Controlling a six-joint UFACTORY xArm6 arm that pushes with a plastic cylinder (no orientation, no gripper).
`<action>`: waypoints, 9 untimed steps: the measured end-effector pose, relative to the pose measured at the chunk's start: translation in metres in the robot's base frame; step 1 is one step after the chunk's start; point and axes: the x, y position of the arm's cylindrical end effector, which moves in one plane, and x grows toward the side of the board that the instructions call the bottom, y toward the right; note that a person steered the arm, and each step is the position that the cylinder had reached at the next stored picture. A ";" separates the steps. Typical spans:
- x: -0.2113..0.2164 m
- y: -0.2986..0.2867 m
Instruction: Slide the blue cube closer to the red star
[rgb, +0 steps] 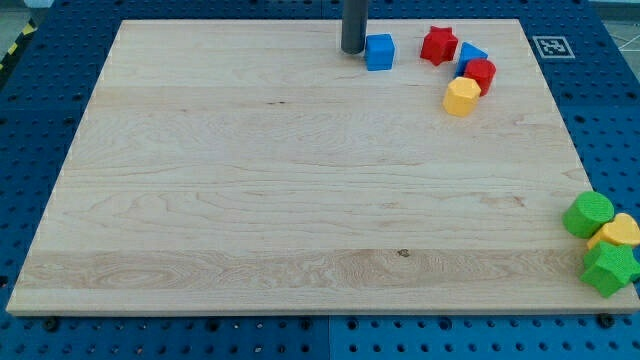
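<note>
The blue cube (379, 52) sits near the view's top edge of the wooden board (250, 200), right of centre. The red star (438, 45) lies a short way to its right, with a small gap between them. My tip (352, 50) stands just left of the blue cube, almost touching its left side. The rod rises straight up out of the view's top.
Right of the red star a second blue block (471, 54), a red block (481, 74) and a yellow block (461, 97) cluster together. At the view's bottom right edge sit a green cylinder (588, 214), a yellow block (620, 232) and a green block (610, 268).
</note>
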 end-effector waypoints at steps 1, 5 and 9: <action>0.010 -0.011; 0.057 0.008; 0.027 0.021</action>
